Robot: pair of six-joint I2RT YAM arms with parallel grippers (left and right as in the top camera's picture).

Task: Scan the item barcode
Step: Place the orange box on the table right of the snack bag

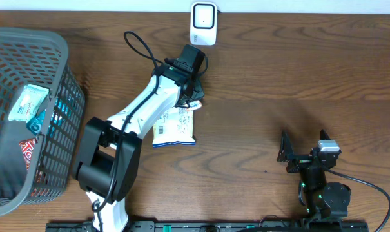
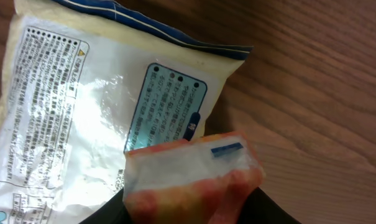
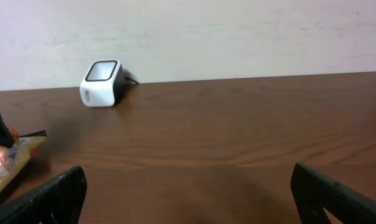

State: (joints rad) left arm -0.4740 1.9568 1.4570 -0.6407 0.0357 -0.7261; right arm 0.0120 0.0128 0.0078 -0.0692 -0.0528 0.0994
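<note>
My left gripper (image 1: 192, 98) is opening around a small orange-and-white packet (image 2: 194, 177), which fills the space between its dark fingers (image 2: 271, 210). It hovers just over the top edge of a white snack bag (image 1: 174, 125) lying flat on the table; the bag's printed back (image 2: 69, 118) shows in the left wrist view. The white barcode scanner (image 1: 203, 24) stands at the table's far edge, a short way beyond the left gripper, and shows again as a small box (image 3: 100, 83). My right gripper (image 1: 285, 154) rests open and empty at the near right.
A dark plastic basket (image 1: 53, 38) holding several packets stands at the left edge. The scanner's cable runs off the back. A pale wall (image 3: 237, 31) closes off the table's far side. Bare wood lies between the two arms.
</note>
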